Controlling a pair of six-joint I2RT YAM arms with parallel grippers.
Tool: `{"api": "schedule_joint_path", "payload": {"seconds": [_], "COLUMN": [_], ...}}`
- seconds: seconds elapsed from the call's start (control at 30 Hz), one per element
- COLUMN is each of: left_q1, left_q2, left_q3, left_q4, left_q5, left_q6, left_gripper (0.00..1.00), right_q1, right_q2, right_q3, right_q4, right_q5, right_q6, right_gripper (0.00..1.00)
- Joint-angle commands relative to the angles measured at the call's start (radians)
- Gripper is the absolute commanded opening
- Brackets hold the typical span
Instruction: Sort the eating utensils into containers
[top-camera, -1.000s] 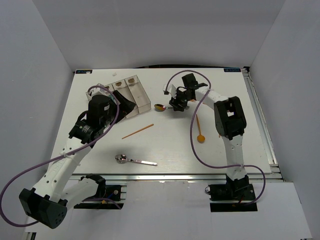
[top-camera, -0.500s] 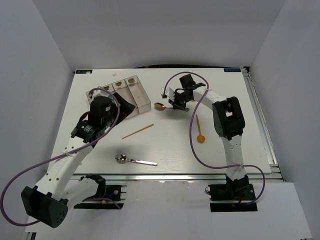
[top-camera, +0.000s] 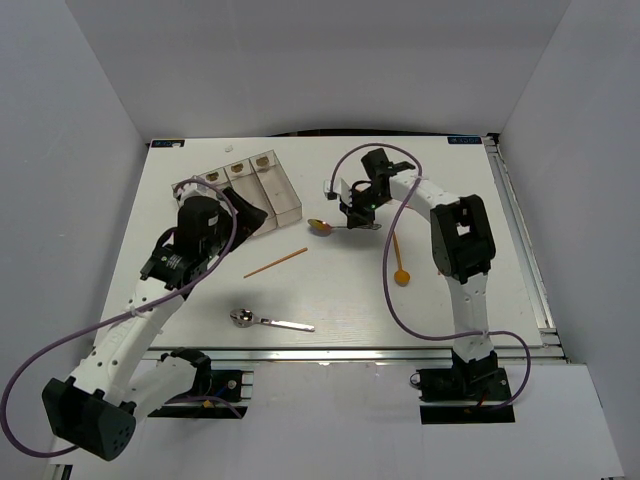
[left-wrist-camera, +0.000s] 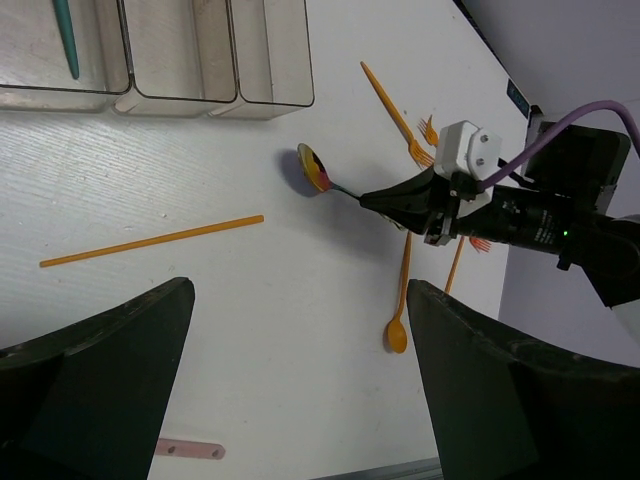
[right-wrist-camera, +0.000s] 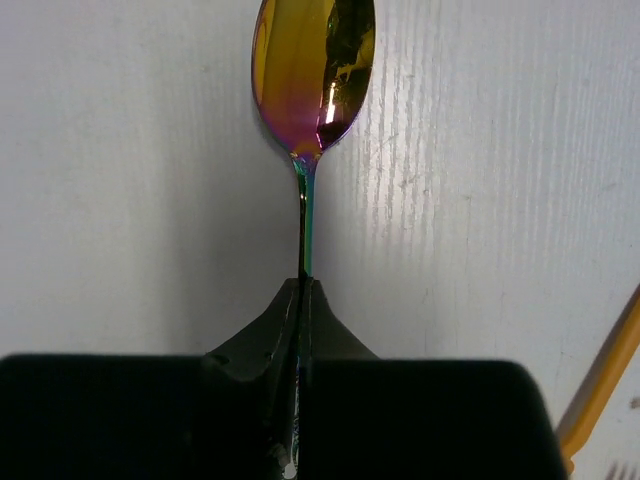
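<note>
My right gripper (right-wrist-camera: 303, 286) is shut on the thin handle of an iridescent rainbow spoon (right-wrist-camera: 313, 70). The spoon's bowl (top-camera: 320, 226) points left, low over the table. It sits right of the containers (top-camera: 265, 180), a row of clear bins at the back left. The left wrist view shows the same spoon (left-wrist-camera: 314, 168) and the right gripper (left-wrist-camera: 372, 199) holding it. My left gripper (left-wrist-camera: 300, 400) hangs open and empty above the table near the bins (left-wrist-camera: 270, 60). One bin holds a teal utensil (left-wrist-camera: 66, 40).
An orange chopstick (top-camera: 276, 262) lies mid-table. An orange spoon (top-camera: 401, 270) lies under the right arm, with an orange fork (left-wrist-camera: 395, 110) beyond it. A silver spoon (top-camera: 270, 321) rests near the front edge. White walls enclose the table.
The right gripper has shut on the rainbow spoon's handle and turned, and the bowl has shifted slightly toward the near side. The left arm has barely moved.
</note>
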Motion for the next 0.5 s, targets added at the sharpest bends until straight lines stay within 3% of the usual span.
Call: {"api": "schedule_joint_path", "payload": {"seconds": [0.0,0.47], "left_q1": [0.009,0.017], "left_q2": [-0.045,-0.099], "left_q3": [-0.016,-0.044], "left_q4": [0.012,0.005], "left_q5": [0.002,-0.006], "left_q6": [-0.002,-0.013], "left_gripper": [0.98,0.98], "right_q1": [0.004,0.013], "right_q2": [-0.111,-0.233], "right_q3": [0.008,-0.093], "right_q4": [-0.053,-0.026], "right_q5": [-0.077,-0.172], "right_q6": [-0.002,0.053], "right_gripper": [0.00,0.00]}}
